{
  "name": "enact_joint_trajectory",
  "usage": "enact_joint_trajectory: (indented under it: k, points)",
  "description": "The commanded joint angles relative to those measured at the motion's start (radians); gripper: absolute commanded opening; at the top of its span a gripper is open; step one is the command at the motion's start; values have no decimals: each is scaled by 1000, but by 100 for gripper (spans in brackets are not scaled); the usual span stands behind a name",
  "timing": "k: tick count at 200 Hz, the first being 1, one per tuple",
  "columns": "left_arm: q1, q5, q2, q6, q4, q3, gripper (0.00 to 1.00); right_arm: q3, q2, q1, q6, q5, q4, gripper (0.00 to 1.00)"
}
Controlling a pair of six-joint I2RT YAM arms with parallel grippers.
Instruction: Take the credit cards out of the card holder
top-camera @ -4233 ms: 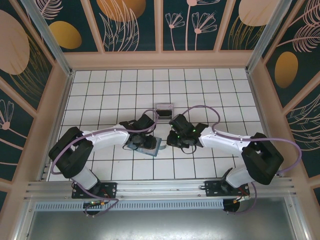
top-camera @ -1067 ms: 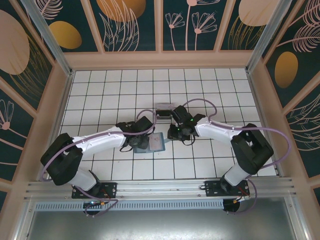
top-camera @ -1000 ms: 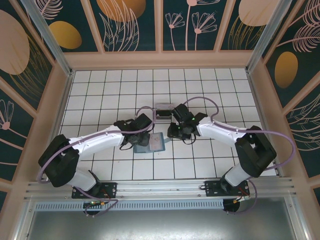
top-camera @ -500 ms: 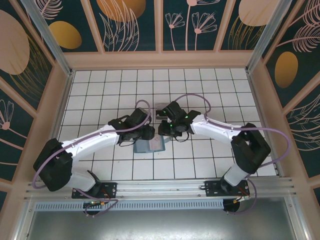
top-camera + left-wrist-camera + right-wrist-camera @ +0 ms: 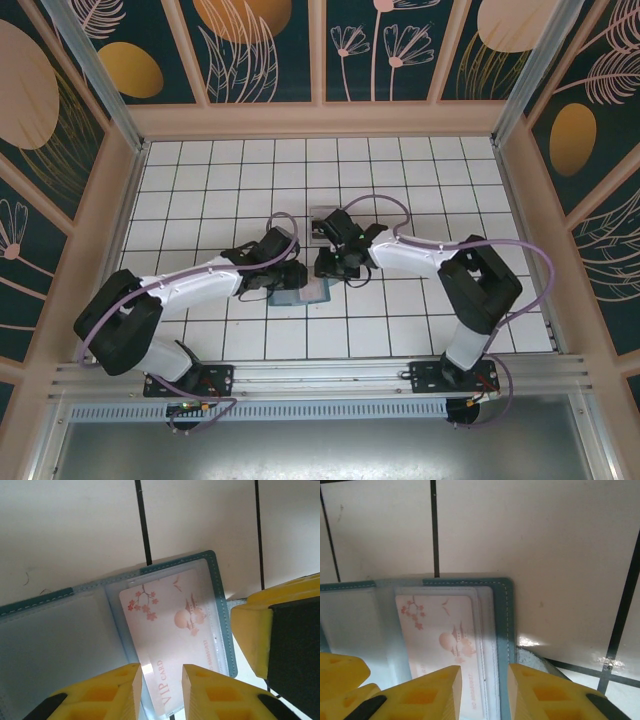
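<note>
The teal card holder [image 5: 298,295] lies open on the white tiles between both grippers. A pale pink card [image 5: 170,622] printed with blossoms and "VIP CARD" sits in its right-hand clear slot, and the same card [image 5: 440,630] appears in the right wrist view. The holder's left panel [image 5: 60,635] looks grey-blue and blank. My left gripper [image 5: 161,672] hovers open over the card's lower end. My right gripper [image 5: 484,672] stands open over the card's right part and the teal rim [image 5: 503,620]. From above, the left gripper [image 5: 288,276] and right gripper [image 5: 328,266] nearly meet.
A clear plastic box [image 5: 322,214] stands just beyond the grippers, partly hidden by the right arm. The right gripper's yellow finger [image 5: 250,630] crowds the holder's right edge. A wooden wall [image 5: 320,118] rings the tiled floor.
Both grippers have moved farther from the bases, the right one also inward, closing in over the open holder. The right arm swung left; the holder shifted slightly right and turned straighter.
</note>
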Motion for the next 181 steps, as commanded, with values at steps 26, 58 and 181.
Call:
enact_joint_trajectory:
  k: [26,58,181]
  points:
    - [14,6,28,-30,46,-34,28,-18,47,5,-7,-28,39,30]
    - [15,6,47,-29,51,-34,27,-18,74,5,-10,-30,47,26]
    - [18,-109,77,8,-56,-26,25,-48,93,3,-7,-30,55,11]
